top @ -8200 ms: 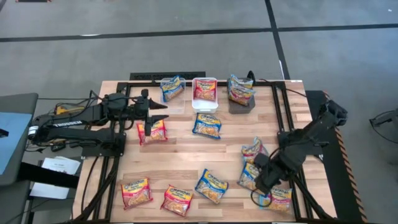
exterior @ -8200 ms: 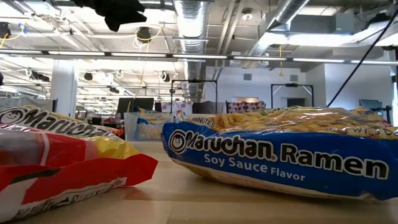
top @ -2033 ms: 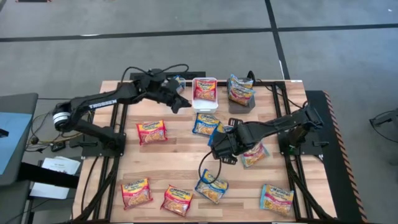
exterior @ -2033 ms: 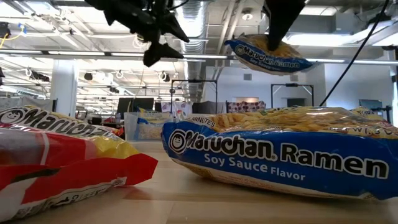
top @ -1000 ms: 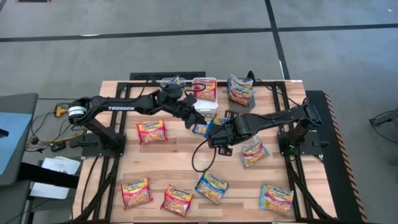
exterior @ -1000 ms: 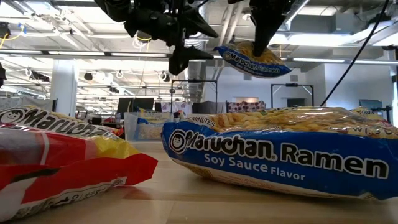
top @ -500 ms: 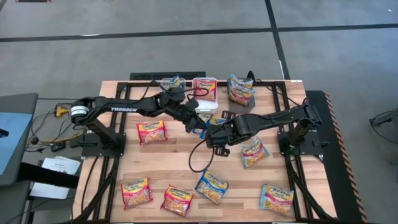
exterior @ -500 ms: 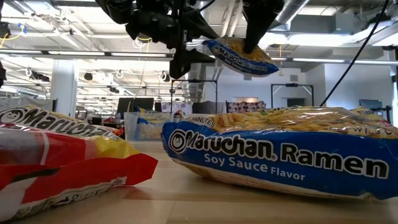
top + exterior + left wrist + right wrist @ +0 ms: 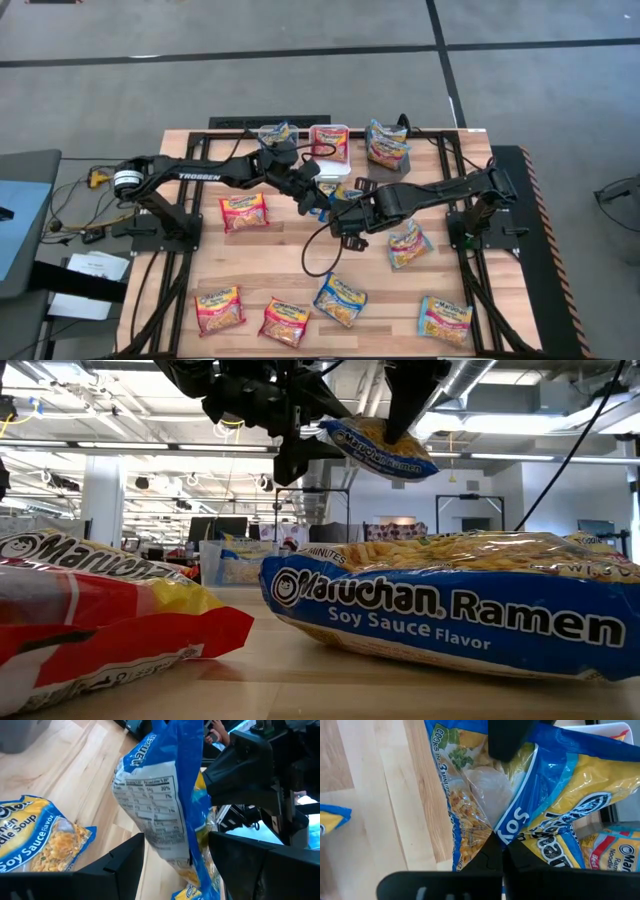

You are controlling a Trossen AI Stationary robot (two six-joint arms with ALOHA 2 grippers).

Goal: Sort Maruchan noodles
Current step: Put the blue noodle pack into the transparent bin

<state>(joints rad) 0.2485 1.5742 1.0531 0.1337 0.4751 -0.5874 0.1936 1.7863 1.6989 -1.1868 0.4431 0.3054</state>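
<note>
Glossy, crinkled plastic noodle packets (image 9: 455, 605) are seen on a pale wooden table (image 9: 290, 262) with a smooth, matt finish.

"Maruchan Ramen Soy Sauce Flavor" on the blue packet (image 9: 450, 615) up front; "Maruchan" (partly cut off) on the red packet (image 9: 90, 610); "TROSSEN" on the left arm (image 9: 200, 176).

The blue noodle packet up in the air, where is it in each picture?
High view: the crinkly blue plastic ramen packet is mid-table, mostly hidden between both arms.
Low view: upper middle, hanging in the air.
Left wrist view: centre, between the open left gripper fingers.
Right wrist view: fills the centre.
Shared landmark: the shut right gripper pinching it.
</note>
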